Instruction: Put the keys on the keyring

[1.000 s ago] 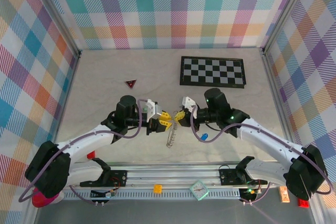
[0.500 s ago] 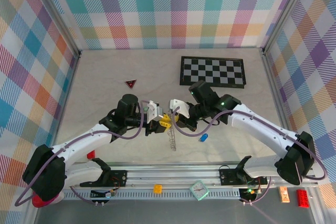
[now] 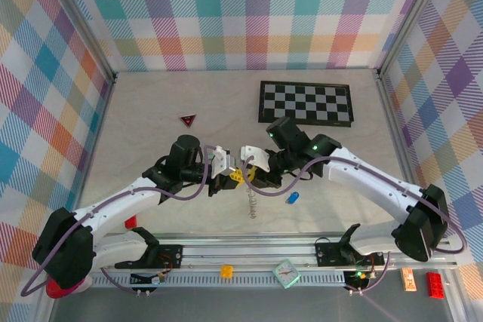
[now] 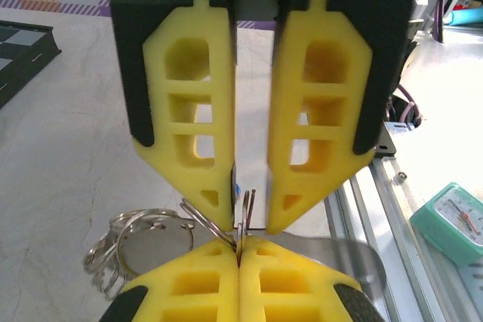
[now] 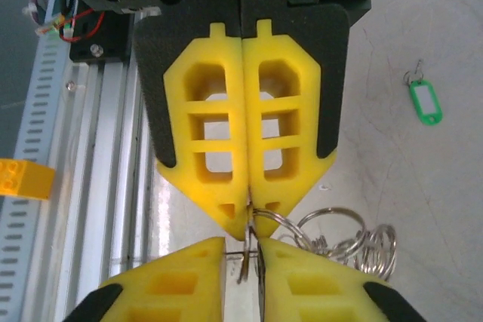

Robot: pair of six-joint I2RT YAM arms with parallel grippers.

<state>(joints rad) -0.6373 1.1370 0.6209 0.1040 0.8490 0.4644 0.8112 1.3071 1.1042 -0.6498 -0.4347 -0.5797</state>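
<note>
**Operator:** What is at the near edge?

**Technician:** A teal clock (image 3: 287, 271) and a yellow brick (image 3: 226, 270) sit on the rail by the arm bases.

**Operator:** What is the condition of each claw?

**Technician:** The left claw (image 4: 238, 245) is pressed together on the thin wire of the keyring (image 4: 204, 222). The right claw (image 5: 241, 250) faces it tip to tip. Its fingers stand apart with the ring wire in the gap, and it cannot be told whether they touch the wire.

**Operator:** Where are the remaining items?

**Technician:** The chain (image 3: 253, 205) trails from the two claws toward the near edge. The blue key (image 3: 292, 198) lies on the tabletop (image 3: 151, 111) near the chain, on its right. The green key (image 5: 424, 102) lies flat on the tabletop, apart from the ring. Farther back are the dark red triangle (image 3: 188, 119) and the checkerboard (image 3: 306, 103), the checkerboard to the right.
</note>
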